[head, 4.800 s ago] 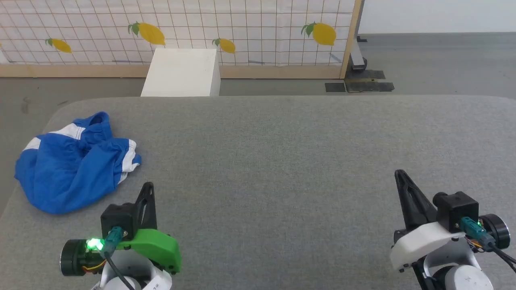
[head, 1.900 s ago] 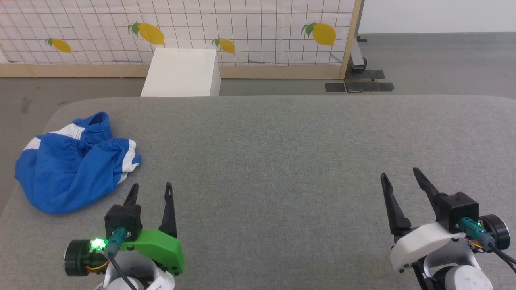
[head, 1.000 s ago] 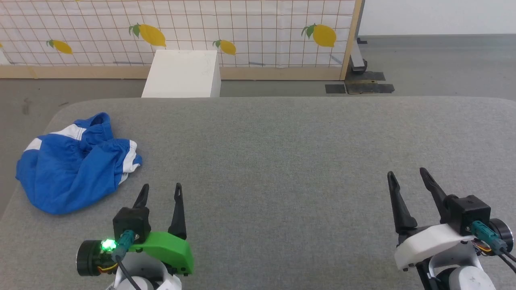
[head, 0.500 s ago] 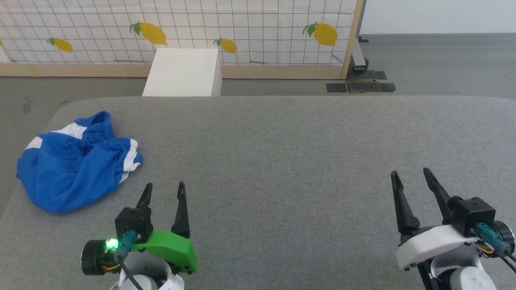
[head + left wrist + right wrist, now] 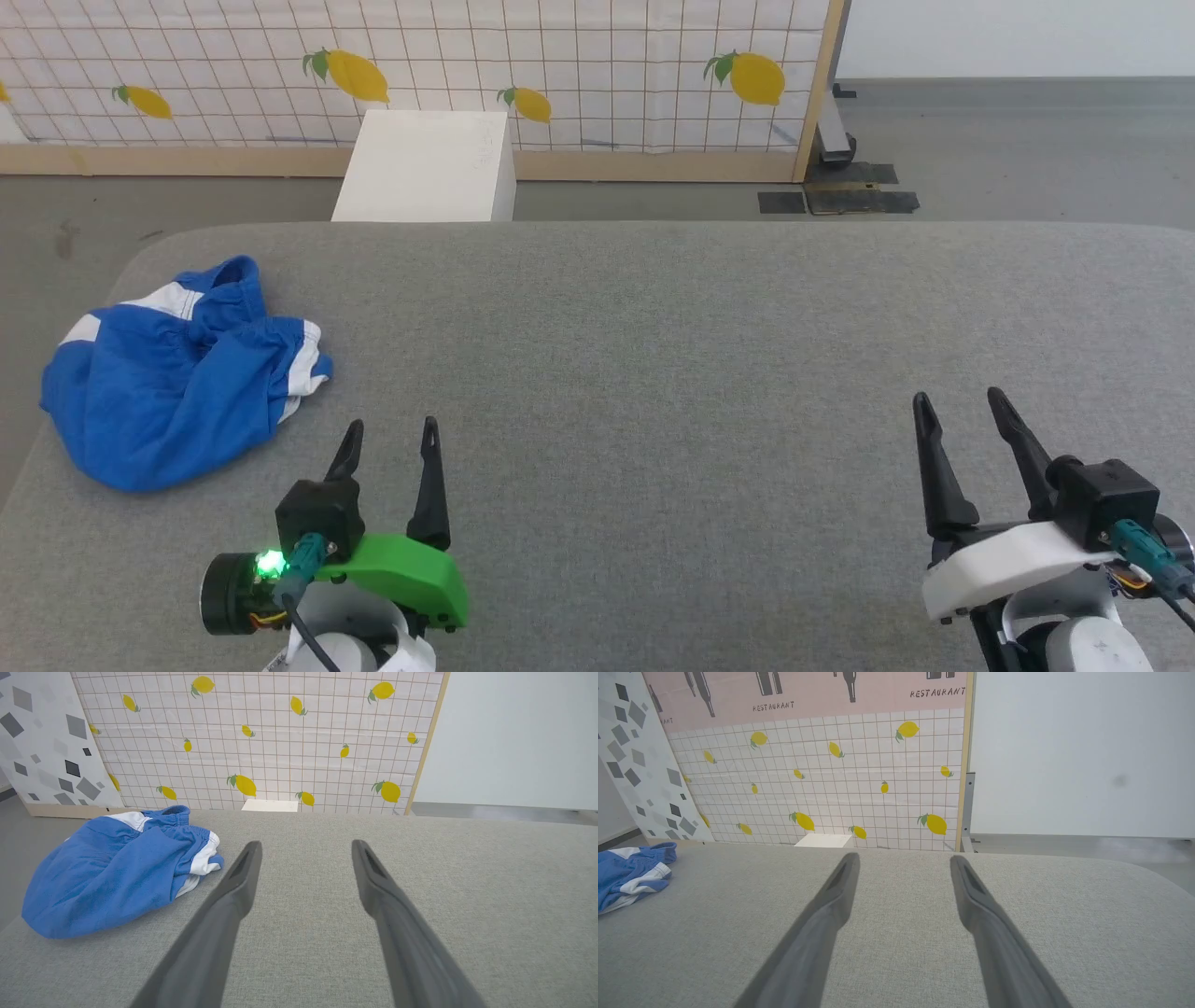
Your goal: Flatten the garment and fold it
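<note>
The shorts [image 5: 173, 392] lie in a crumpled heap at the far left of the grey fabric-covered counter [image 5: 653, 355], close to its left edge; the left wrist view shows them [image 5: 107, 877] to the left of the fingers, and the right wrist view shows them [image 5: 626, 877] far off to the left. The blue fabric is bunched and overlapped: the gathered waistband [image 5: 229, 280] is turned up on the far side, and one white stripe [image 5: 159, 303] shows across the top of the heap. The left claw [image 5: 391, 426] is spread and empty, positioned near and to the right of the shorts without touching them. The right claw [image 5: 959, 397] is likewise spread and empty, at the near right of the counter, well apart from the shorts. Assessed status: no step of the task is complete. The shorts are neither gripped, flattened nor folded. Work left: grip the fabric, draw it toward the bare middle of the counter, spread both legs and the waistband flat, then fold. A white box [image 5: 425, 168] and a lemon-print panel [image 5: 560, 56] stand on the floor beyond the far edge, outside the work area.
</note>
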Controlling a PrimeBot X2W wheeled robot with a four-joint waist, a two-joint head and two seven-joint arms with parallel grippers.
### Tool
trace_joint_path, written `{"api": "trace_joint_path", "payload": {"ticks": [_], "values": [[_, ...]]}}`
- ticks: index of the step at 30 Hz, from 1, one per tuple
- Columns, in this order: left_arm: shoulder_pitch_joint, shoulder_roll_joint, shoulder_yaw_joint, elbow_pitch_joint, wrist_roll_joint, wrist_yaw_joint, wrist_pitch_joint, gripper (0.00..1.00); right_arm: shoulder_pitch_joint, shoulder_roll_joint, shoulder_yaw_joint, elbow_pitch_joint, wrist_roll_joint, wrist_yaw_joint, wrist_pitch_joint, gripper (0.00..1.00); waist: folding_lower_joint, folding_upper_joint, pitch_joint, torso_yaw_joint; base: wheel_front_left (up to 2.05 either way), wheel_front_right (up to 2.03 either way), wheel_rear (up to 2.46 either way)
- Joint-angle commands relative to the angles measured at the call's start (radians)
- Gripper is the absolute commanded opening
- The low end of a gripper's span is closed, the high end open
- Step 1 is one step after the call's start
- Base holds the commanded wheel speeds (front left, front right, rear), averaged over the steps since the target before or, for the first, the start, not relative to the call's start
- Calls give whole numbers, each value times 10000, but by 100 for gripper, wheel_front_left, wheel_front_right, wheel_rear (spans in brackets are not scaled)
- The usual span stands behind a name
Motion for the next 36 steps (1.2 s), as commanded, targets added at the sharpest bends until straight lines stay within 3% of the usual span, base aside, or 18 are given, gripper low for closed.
{"api": "trace_joint_path", "payload": {"ticks": [1,22,29,36], "values": [[-193,-9,-50,62,-163,79,-106,100,-177,-5,-37,55,120,37,-104,100,0,0,-1,4,0,0,0],[-394,-11,-325,438,-435,273,-533,100,-252,-7,-202,359,478,49,-534,100,0,0,-9,255,0,0,0],[-506,-12,-492,564,-577,375,-679,100,-221,-7,-296,382,486,54,-681,100,0,0,-1,1070,0,0,0],[-569,-12,-490,684,-591,451,-824,100,-187,-8,-299,433,521,58,-827,100,0,0,38,2463,0,0,0]]}}
